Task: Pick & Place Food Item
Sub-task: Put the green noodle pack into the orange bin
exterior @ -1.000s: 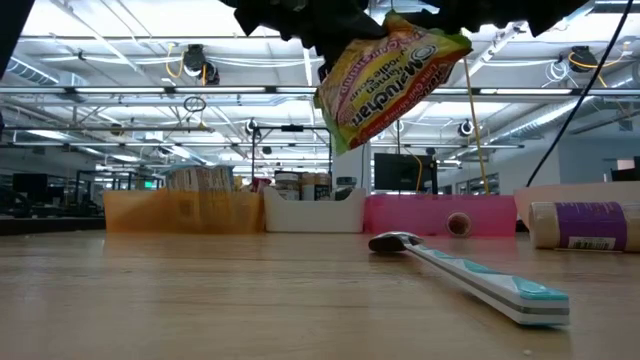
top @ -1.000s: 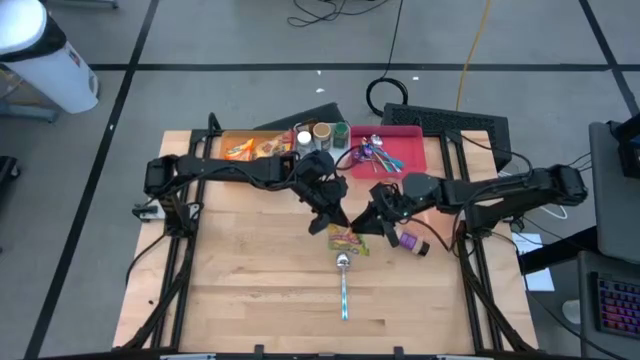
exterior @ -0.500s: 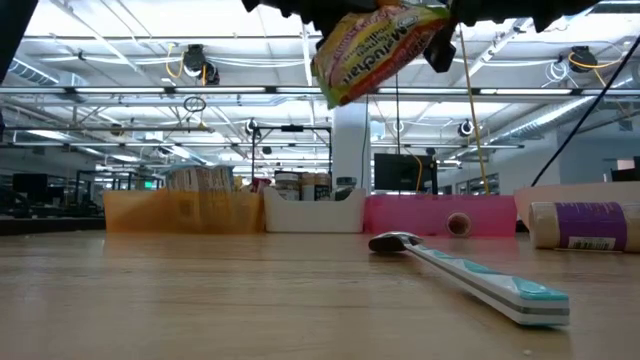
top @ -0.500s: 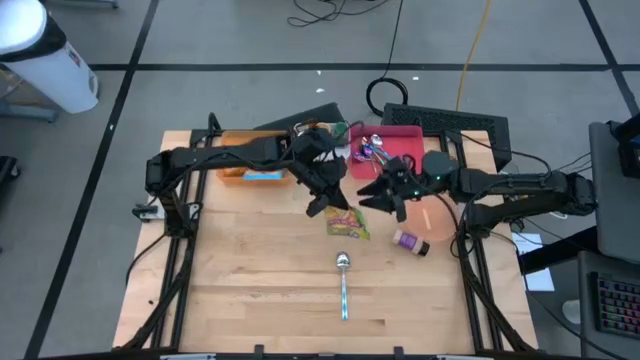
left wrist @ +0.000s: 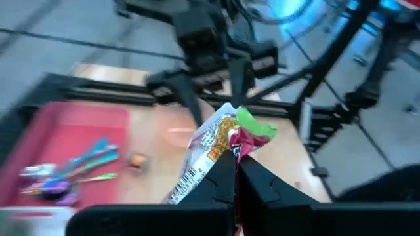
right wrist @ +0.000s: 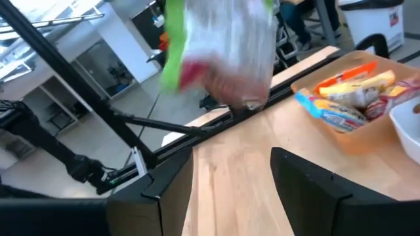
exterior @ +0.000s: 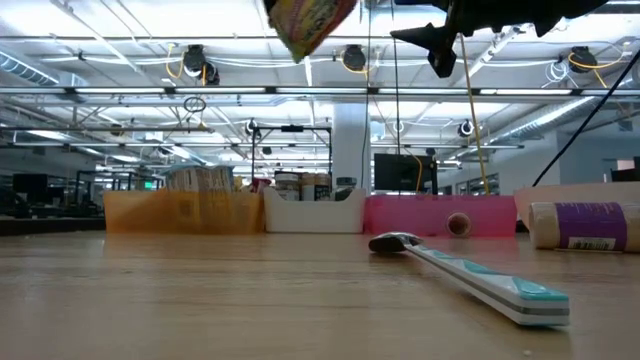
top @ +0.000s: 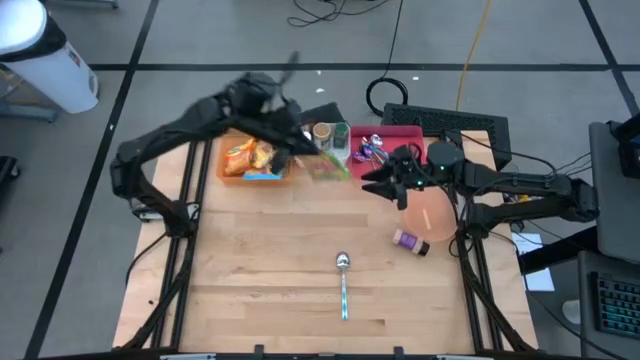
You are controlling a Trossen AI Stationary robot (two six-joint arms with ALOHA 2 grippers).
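A yellow, red and green noodle packet hangs high above the table's far half, blurred in the high view and cut off by the top of the low view. My left gripper is shut on it, beside the orange bin that holds other food packets. My right gripper stands open and holds nothing, raised, level, right of the packet and in front of the pink tray. In the right wrist view its two fingers are wide apart, with the packet beyond them. My left gripper pinches the packet's crumpled red and green end between its two fingertips. The rest of the packet reaches out beyond the fingers. It is lifted clear of the table and of the bins.
A white bin with jars sits between the orange bin and the pink tray of utensils. A spoon with a blue handle lies near the table's middle. A purple bottle and an orange disc are at the right.
My left gripper has swung up and toward the table's far left with the packet, from above the spoon to beside the orange bin. My right gripper, which was close against the packet, has drawn away from it toward the far right.
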